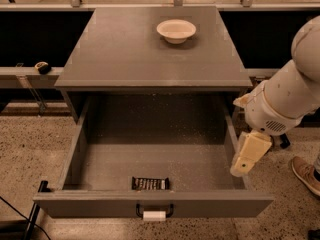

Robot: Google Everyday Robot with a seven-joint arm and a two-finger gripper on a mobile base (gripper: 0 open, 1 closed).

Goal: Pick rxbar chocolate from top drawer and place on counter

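At right wall of drawer (90, 204): gripper (241, 168), tip down; open or closed, I cannot tell.
Bar (150, 183): flat on drawer floor, just behind front wall, near middle.
Counter (135, 49): bowl (176, 30) toward back.

The worktop (125, 54) fills the upper middle of the view. A bowl (176, 30) stands on it, toward the back edge and right of centre. Below and in front of the worktop, the top drawer (100, 204) stands pulled out. The rxbar chocolate (150, 184) lies flat on the drawer floor, against the front wall, about midway between the side walls. The handle (154, 213) sits outside that wall, just before the bar. The end effector (246, 159) hangs over the drawer's right side wall near the front corner, well right of the bar. The arm (290, 94) rises behind it to the right. A shoe (305, 174) rests on the floor farther right.
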